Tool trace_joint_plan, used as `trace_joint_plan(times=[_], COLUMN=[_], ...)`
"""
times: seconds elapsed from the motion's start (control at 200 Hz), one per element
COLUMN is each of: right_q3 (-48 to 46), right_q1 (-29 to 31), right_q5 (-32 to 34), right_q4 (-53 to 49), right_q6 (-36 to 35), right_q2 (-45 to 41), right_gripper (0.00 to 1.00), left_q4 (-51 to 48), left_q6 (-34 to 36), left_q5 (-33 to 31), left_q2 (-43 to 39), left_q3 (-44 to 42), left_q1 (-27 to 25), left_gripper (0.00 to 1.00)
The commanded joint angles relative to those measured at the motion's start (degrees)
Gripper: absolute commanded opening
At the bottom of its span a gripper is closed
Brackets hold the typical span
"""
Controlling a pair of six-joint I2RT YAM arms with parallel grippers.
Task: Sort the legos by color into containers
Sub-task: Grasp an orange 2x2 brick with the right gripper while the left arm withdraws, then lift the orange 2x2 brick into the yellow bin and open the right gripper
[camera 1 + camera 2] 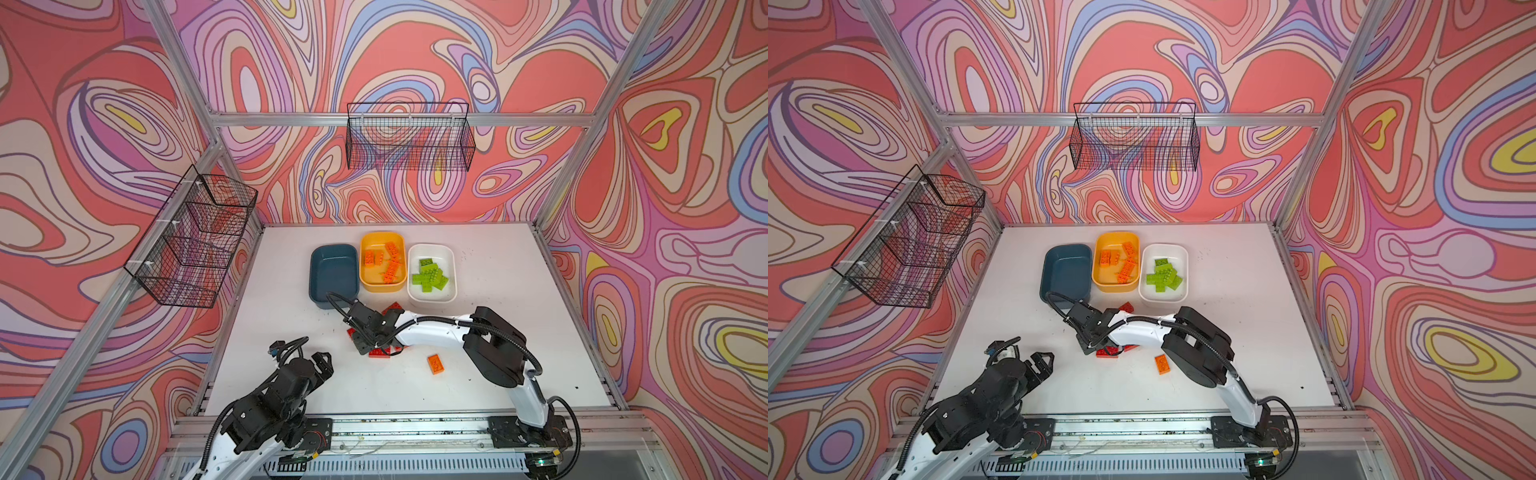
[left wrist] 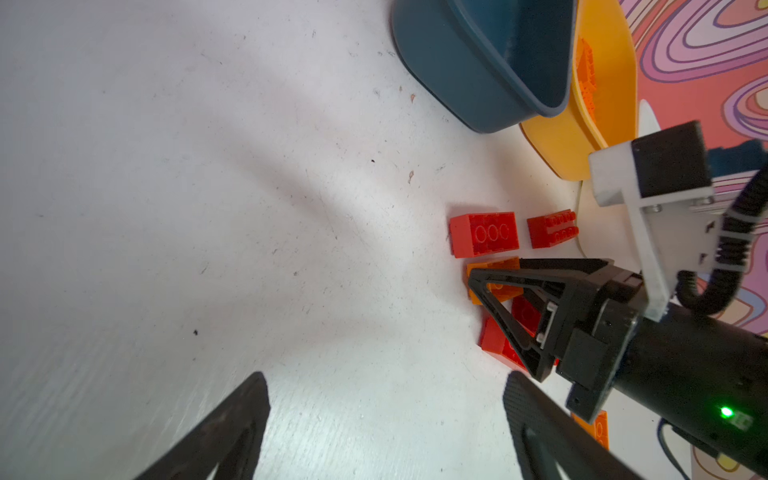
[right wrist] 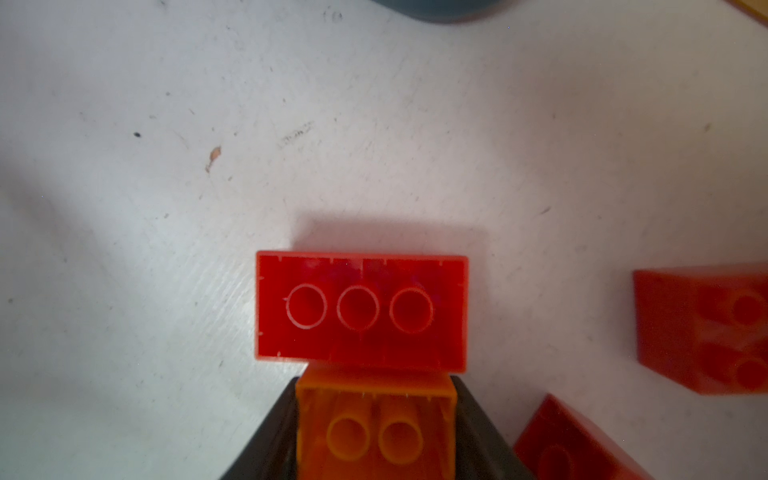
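Right gripper (image 3: pixel 376 399) pinches upturned orange brick (image 3: pixel 374 432) across its smooth side walls, likely light, rigid, slick; left gripper (image 2: pixel 386 382) gapes empty.

Trays (image 1: pixel 382 288) in a row, loose bricks (image 1: pixel 392 309) on table (image 1: pixel 270 332) before them, lone brick (image 1: pixel 435 365) rightward

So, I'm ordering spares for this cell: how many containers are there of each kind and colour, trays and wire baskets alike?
Teal tray: 1
Yellow tray: 1
White tray: 1
Black wire baskets: 2, one on the back wall and a divided one on the side wall
Total: 5
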Motion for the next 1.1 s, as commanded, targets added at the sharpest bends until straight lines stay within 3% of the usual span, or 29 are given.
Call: trace_joint_plan(times=[0.0,0.06,0.23,0.476,0.761,1.012,1.097], right_q3=[1.22,1.63,1.35,3.83,15.14,29.65,34.02], right_q1=[-0.17,-0.86,-4.65,-16.02,-24.02,-27.86,-28.2], right_q5=[3.0,3.35,3.05,-0.7,-3.77,-5.35,-5.78], right_q4=[-0.14,-0.27,0.68,3.63,6.23,2.19,0.63], right_q6=[-1.38,-2.17,-4.46,-8.04,-10.45,-12.7,-13.53], right_q2=[-3.6,-5.07,-9.01,-9.61,1.65,14.39,17.34], right_gripper=[0.44,0.43,0.43,0.43,0.43,0.43,0.5], left_q4=[-4.99,-4.24,0.22,10.5,17.39,17.34,16.99], left_q6=[2.01,2.66,6.2,13.43,18.12,20.03,20.3], left_q5=[-2.5,-2.77,-2.7,-0.61,2.59,3.3,2.93], left_q2=[2.79,4.8,12.36,25.16,39.96,44.21,44.52], left_q3=[2.51,3.63,7.25,13.45,20.99,25.54,25.95], left_q1=[0.11,0.11,0.11,0.16,0.2,0.2,0.29], left_gripper=[0.94,1.0,1.0,1.0,1.0,1.0,1.0])
